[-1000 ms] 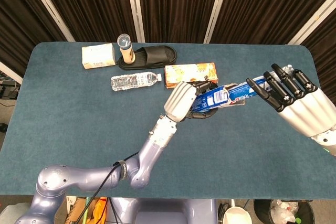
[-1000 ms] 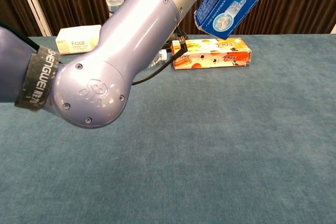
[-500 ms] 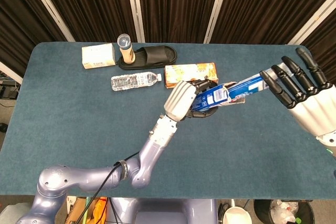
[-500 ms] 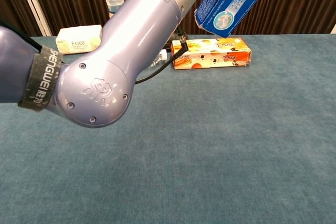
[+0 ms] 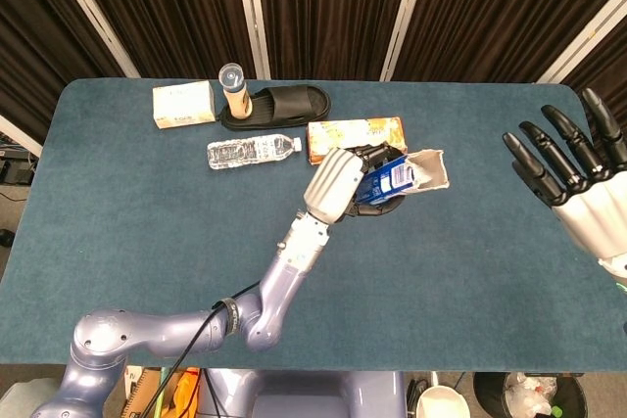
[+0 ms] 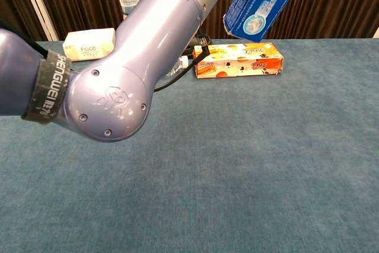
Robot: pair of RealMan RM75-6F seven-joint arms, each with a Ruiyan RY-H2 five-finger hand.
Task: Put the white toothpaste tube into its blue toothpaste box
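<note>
My left hand (image 5: 338, 183) grips the blue toothpaste box (image 5: 390, 179) above the middle of the table. The box's open end with its pale flaps (image 5: 429, 169) points to the right. No white toothpaste tube shows in either view; nothing sticks out of the box's mouth. My right hand (image 5: 573, 168) hovers at the right edge, fingers spread and empty, well apart from the box. In the chest view the blue box (image 6: 263, 1) hangs tilted at the top, and my left arm (image 6: 136, 57) fills the left half.
Behind the held box lies an orange carton (image 5: 356, 136). Further left are a water bottle (image 5: 251, 151), a black slipper (image 5: 284, 105), a tan cylinder (image 5: 235, 90) and a white tissue box (image 5: 183, 104). The blue table (image 5: 147, 242) shows bare cloth in front.
The blue-and-white tube that stuck out of the box's open end is out of sight now. My right hand has let go, pulled back to the right and spread its fingers.
</note>
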